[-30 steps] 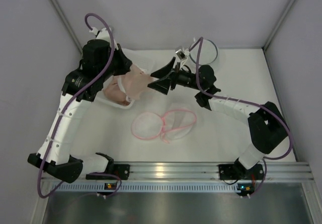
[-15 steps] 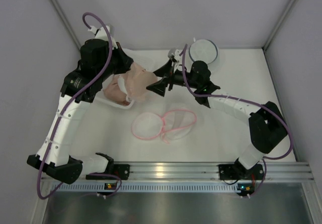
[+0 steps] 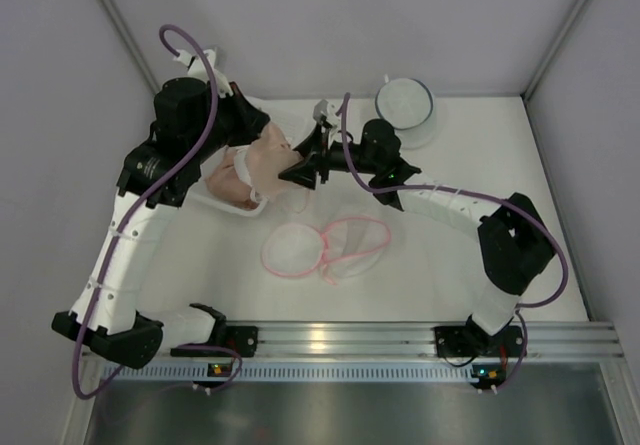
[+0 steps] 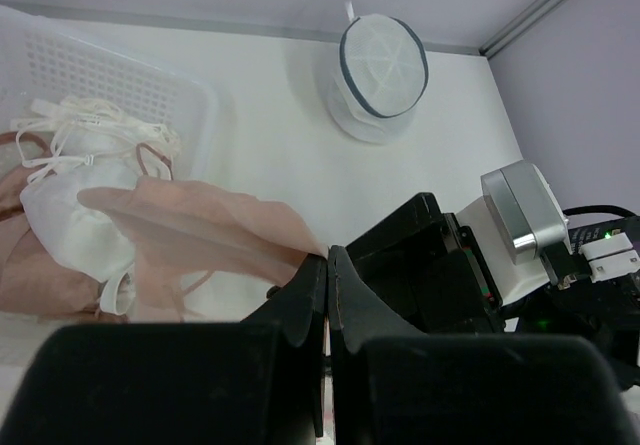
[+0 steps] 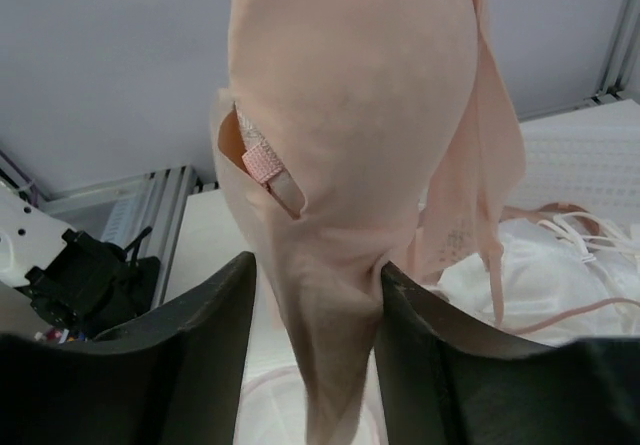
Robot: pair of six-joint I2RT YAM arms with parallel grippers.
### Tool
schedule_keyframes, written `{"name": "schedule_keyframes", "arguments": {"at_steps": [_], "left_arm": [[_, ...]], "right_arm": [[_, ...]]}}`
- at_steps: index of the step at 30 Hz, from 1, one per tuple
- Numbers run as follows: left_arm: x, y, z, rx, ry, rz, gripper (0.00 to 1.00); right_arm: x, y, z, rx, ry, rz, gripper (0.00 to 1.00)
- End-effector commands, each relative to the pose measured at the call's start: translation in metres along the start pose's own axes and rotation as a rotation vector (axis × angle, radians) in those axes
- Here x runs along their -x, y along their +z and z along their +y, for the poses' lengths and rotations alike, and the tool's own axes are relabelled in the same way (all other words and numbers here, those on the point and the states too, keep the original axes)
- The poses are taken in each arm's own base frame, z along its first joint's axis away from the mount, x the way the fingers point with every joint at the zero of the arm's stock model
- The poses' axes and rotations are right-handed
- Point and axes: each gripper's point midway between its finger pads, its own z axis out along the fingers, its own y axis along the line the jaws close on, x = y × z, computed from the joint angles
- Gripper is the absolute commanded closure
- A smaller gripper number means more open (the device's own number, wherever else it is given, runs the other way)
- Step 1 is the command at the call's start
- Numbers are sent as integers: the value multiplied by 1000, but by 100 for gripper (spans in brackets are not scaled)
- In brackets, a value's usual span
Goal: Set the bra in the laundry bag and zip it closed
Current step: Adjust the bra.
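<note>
Top external view: saw the bra [image 3: 266, 163] held aloft left of centre, over the right end of the white basket [image 3: 222, 201]. Clamped a fold of its peach fabric in the left gripper [image 4: 327, 265], jaws pressed together. Pinched the hanging cup in the right gripper [image 5: 318, 265], fingers [image 5: 225, 325] against both sides. Found the pink-rimmed laundry bag [image 3: 325, 247] flat at centre frame, below and apart from the bra. Noted a round dark-rimmed pouch [image 3: 405, 101] at upper right.

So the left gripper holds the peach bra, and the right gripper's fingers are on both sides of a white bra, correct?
No. The left gripper holds the peach bra, but the right gripper has its fingers on both sides of that same bra, not a white one; the right wrist view shows it.
</note>
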Motion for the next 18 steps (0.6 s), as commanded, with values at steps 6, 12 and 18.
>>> {"name": "schedule_keyframes", "arguments": {"at_steps": [6, 12, 18], "left_arm": [[27, -10, -8, -41, -4, -120, 100], [7, 18, 41, -4, -57, -59, 100], [-10, 33, 62, -41, -14, -16, 75]], "right_arm": [[35, 11, 25, 112, -69, -69, 100], [60, -19, 78, 261, -124, -126, 100], [60, -22, 33, -62, -19, -28, 100]]}}
